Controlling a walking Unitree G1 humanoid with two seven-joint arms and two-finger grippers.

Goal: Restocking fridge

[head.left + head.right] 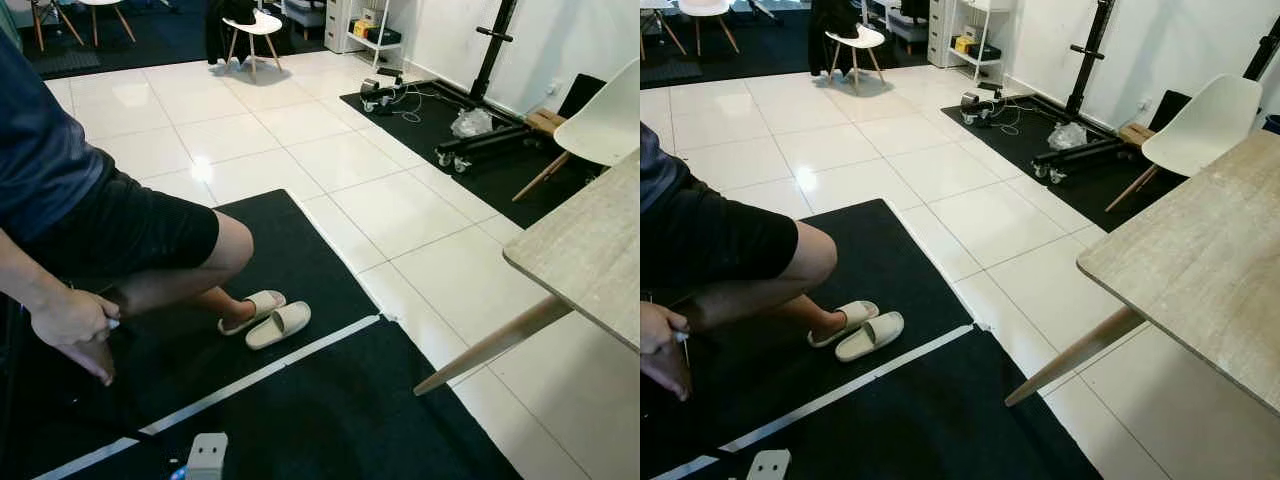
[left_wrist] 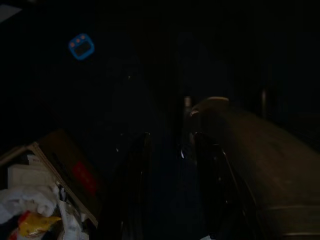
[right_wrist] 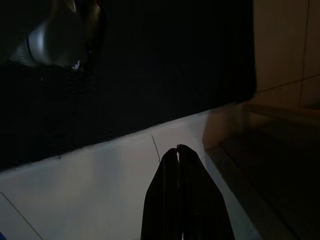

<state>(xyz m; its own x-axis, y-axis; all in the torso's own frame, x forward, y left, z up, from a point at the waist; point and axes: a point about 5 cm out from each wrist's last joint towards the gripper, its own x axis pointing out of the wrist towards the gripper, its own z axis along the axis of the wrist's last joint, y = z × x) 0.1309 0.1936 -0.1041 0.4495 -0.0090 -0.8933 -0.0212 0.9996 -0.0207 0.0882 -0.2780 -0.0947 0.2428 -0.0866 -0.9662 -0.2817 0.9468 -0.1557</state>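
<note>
No fridge or stock item can be made out. My right gripper (image 3: 177, 150) hangs shut with nothing between its fingertips, over a pale floor tile beside the edge of a black mat. The left wrist view is very dark. In it my left gripper (image 2: 170, 145) shows as two faint black fingers standing apart, with nothing between them. To the left of them lies an open cardboard box (image 2: 60, 165) holding white and yellow packets.
A person (image 1: 120, 230) sits with one leg crossed over the other at my left, one hand (image 1: 70, 320) low, wearing one beige slipper (image 1: 265, 318). A wooden table (image 1: 590, 250) with a slanted leg (image 1: 490, 345) stands at right, with a white chair (image 1: 610, 120) behind it. A black metal stand on wheels stands at the far wall.
</note>
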